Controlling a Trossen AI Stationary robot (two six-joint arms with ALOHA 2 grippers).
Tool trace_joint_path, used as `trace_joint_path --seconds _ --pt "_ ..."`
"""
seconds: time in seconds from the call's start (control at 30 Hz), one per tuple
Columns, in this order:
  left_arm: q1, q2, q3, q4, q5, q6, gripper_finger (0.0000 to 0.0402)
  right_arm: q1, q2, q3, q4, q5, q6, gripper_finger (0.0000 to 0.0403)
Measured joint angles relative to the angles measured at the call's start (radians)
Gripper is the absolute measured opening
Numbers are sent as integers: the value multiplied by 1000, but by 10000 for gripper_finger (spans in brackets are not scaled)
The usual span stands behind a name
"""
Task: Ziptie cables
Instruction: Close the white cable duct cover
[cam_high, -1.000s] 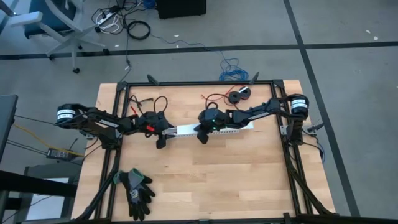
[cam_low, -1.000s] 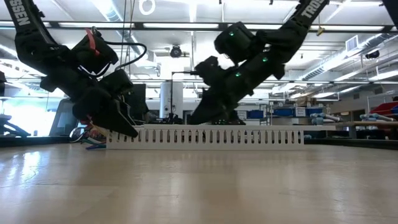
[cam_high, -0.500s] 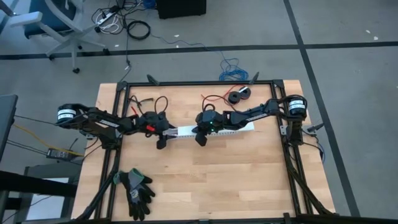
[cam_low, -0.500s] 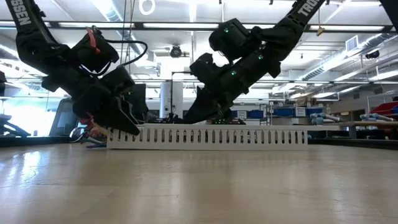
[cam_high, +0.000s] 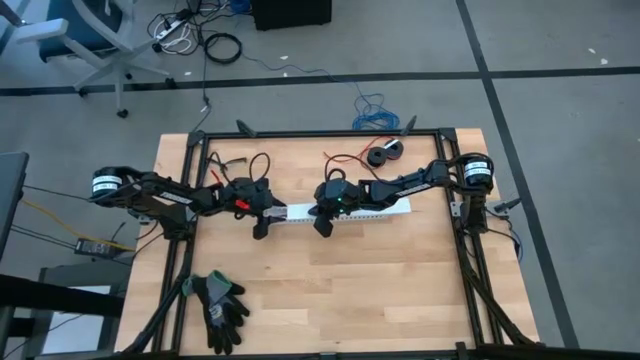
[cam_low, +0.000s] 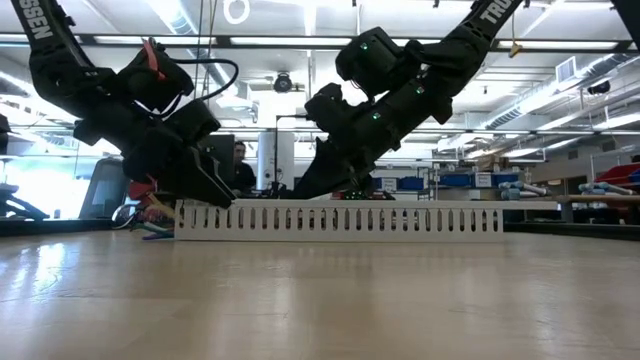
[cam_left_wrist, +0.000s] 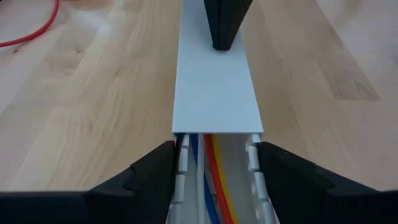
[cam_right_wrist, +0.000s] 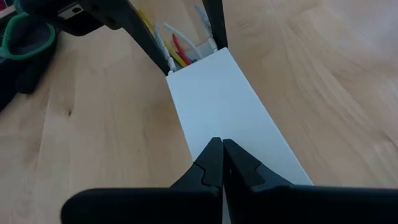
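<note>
We're seeing the cables (cam_left_wrist: 208, 180) lying inside the slotted duct (cam_high: 345, 211) at frame centre, its white lid (cam_left_wrist: 216, 87) nearly covering them (no ziptie visible); the left gripper (cam_left_wrist: 214, 180) is straddling the duct spread, the right gripper (cam_right_wrist: 217, 163) pressing the lid with fingers together.

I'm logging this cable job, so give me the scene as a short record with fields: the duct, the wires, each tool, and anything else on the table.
duct: white slotted cable duct lying mid-table, its flat lid covering most of it
cables: coloured wires run inside the duct, showing at the uncovered end
left tool: fingers open, straddling the duct's uncovered end
right tool: shut, tips pressing on the lid
other: black gloves near the front edge; red wire with black spool at the back
</note>
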Motion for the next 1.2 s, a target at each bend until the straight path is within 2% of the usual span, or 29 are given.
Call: trace_joint_path --seconds 0.27,0.4,0.63,0.8,1.2 --pt "0 -40 7 -7 7 -4 234 0 -1 2 -15 -1 0 0" --pt "0 -94 6 -71 -7 -3 234 0 -2 2 -22 0 0 0" --pt "1 -234 5 -323 -43 -6 234 0 -2 2 -25 1 -2 0" --pt "1 -312 5 -461 -42 -65 234 -2 -2 2 -26 1 -10 0" --pt "-1 -263 -20 -411 -17 -85 235 -4 -2 1 -20 1 -10 0"
